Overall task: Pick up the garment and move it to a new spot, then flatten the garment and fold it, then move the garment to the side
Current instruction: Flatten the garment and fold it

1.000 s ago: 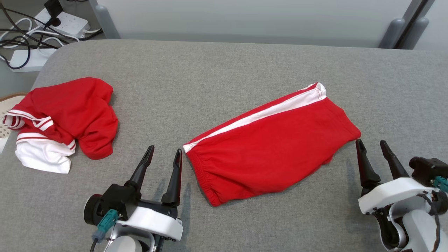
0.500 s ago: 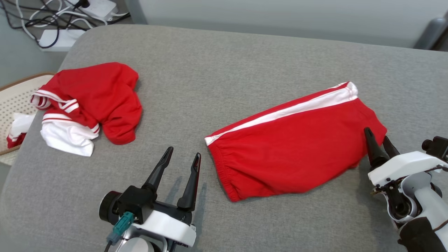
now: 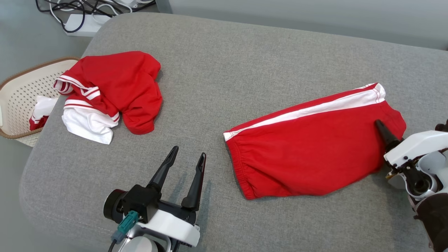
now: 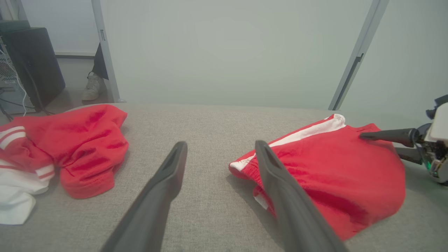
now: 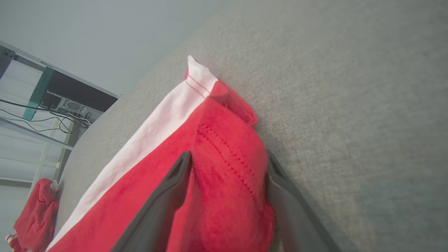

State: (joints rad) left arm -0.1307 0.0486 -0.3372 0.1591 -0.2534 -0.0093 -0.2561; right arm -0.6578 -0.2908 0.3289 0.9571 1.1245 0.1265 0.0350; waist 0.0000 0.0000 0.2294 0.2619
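Observation:
The garment, red shorts [image 3: 315, 154] with a white side stripe, lies folded flat on the grey padded surface [image 3: 224, 70], waistband toward my left gripper. My right gripper [image 3: 385, 138] is at the shorts' right hem. In the right wrist view its fingers [image 5: 175, 175] stand apart with the red hem [image 5: 227, 168] between them, one finger over the cloth and one at its outer edge, so the gripper is open. My left gripper [image 3: 189, 152] is open and holds nothing, just left of the waistband [image 4: 241, 164].
A crumpled red and white garment [image 3: 108, 91] lies at the surface's far left corner. A cream perforated basket [image 3: 14, 91] with more clothes stands beside that edge. Power strips and cables [image 3: 84, 21] are on the floor. A person's foot [image 4: 91, 91] stands beyond.
My right gripper has gone from just off the shorts' right edge to astride the hem. The head camera has swung, shifting the whole picture right. The left gripper has moved slightly away from the shorts.

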